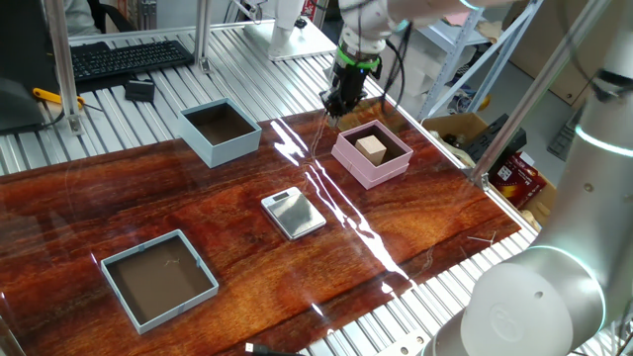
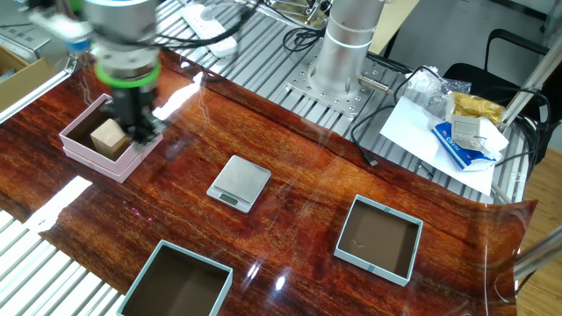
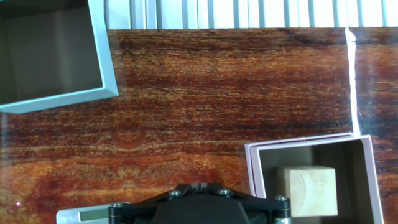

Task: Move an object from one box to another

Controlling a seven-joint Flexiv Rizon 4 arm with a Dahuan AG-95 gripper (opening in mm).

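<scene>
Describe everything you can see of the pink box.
The pink box is small and square, with low pale pink walls and a dark inside. It looks like card. It has no lid and sits flat on the glossy wooden table, near one edge. A light tan wooden block rests inside on its floor. The gripper hangs beside the box with its fingers closed; it does not touch the wall.

No lettering, label, brand or number is legible in any view: print on the blue packet (image 2: 463, 140) beside the worktop (image 2: 316, 189) and on the red box (image 1: 516, 176) is too small to read.
</scene>
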